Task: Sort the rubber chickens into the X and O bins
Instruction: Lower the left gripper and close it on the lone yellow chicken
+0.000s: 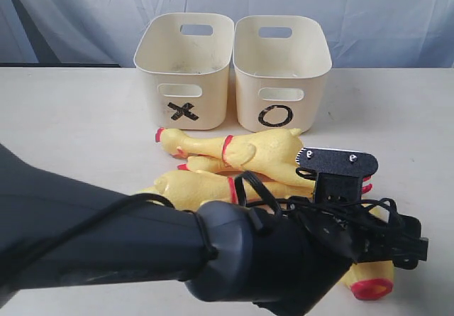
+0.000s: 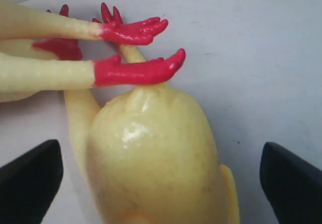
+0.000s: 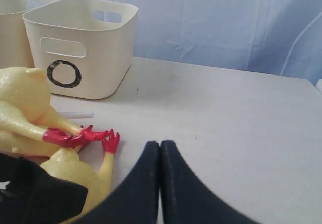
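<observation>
The left gripper (image 2: 158,151) gapes wide astride one yellow rubber chicken (image 2: 151,178), gripping nothing. The right gripper (image 3: 160,146) is pinched shut, empty. More red-footed chickens (image 1: 245,153) lie heaped on the pale desk (image 1: 71,131) beside the cream plastic X bin (image 1: 186,67) and O bin (image 1: 282,71)

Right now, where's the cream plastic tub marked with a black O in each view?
Exterior: cream O tub, back centre-right, right of the cream X tub.
Left wrist: not in it.
Right wrist: O tub beyond the chickens' red feet.
Shared landmark: those red feet, in both wrist views.
</observation>
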